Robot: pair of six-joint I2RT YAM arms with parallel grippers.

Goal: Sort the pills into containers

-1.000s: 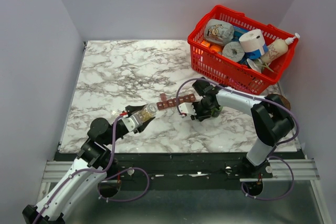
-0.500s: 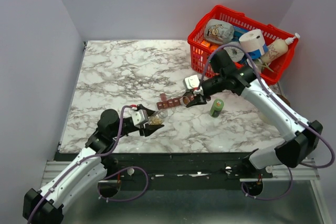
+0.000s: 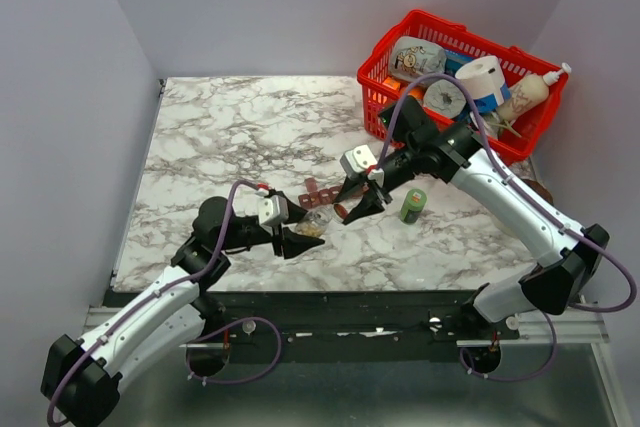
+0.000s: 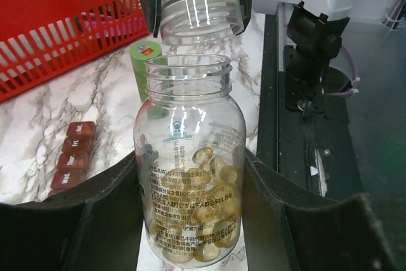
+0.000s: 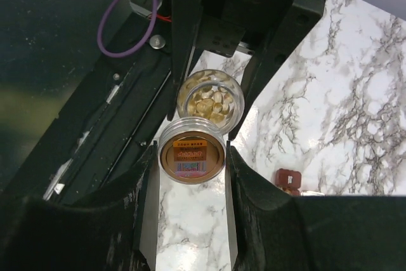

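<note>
Right gripper [image 3: 358, 207] now lifted, clamped on clear ribbed screw cap [image 4: 202, 12], just off mouth of clear plastic bottle [image 4: 190, 182]. Left gripper [image 3: 298, 239] grips bottle beside dark red-brown pill organiser strip [image 4: 72, 153] on marble counter [image 3: 230, 137]. Yellow-orange pills [image 5: 209, 101] inside bottle; bottle open, cap being brought back to close it.

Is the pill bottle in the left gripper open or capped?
Open. The bottle has a bare threaded mouth, and the right gripper holds the cap clear of it.
</note>
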